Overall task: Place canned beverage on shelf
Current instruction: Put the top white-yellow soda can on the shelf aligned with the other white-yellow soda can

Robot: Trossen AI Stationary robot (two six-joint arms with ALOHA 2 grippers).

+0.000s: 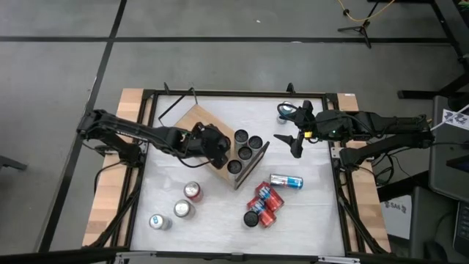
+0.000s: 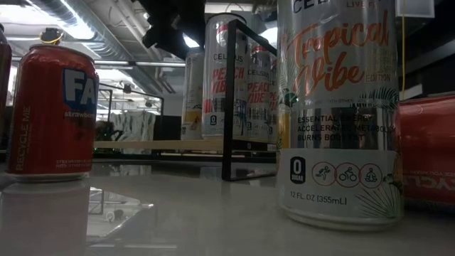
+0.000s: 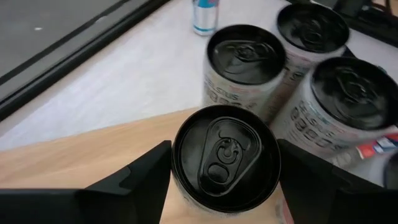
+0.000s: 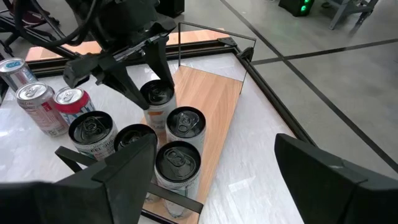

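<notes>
Shelf (image 1: 198, 121) of pale smooth wood on black wire is set at the surface (image 1: 308, 213) centre. Left gripper (image 3: 225, 168) jaws are clamped on a black-topped cylindrical can (image 3: 225, 155) standing there; four more cans are crowded at 3 o'clock. Right gripper (image 1: 296, 144) jaws are held apart, empty.

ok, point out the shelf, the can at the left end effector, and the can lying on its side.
shelf (image 1: 192, 117), high view, bare board.
can (image 3: 225, 152), left wrist view, black lid.
lying can (image 1: 286, 181), high view, side wall.
</notes>
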